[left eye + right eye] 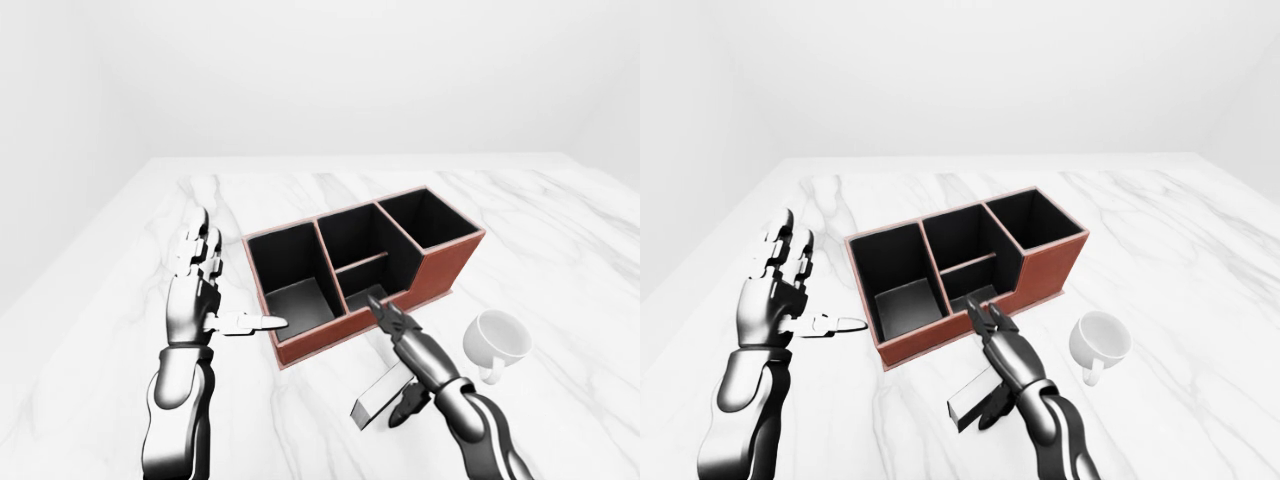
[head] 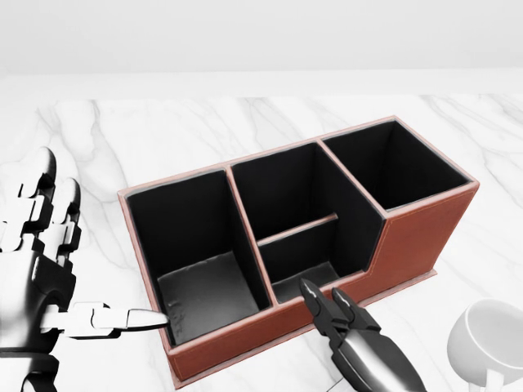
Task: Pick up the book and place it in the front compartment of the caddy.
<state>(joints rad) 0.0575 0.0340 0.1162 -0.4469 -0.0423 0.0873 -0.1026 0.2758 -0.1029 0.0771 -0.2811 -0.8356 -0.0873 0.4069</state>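
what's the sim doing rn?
The right hand is empty above the book on the marble table, fingers pointing at the brown caddy; the book isn't in any compartment yet. The left hand is open beside the caddy's left end. A white mug sits to the right.

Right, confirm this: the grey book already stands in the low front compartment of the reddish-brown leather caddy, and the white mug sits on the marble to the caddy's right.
Wrong on the book. The left-eye view shows the grey book outside the reddish-brown leather caddy, lying on the marble by the right hand, below the caddy. The low front compartment is empty. The white mug does sit to the right.
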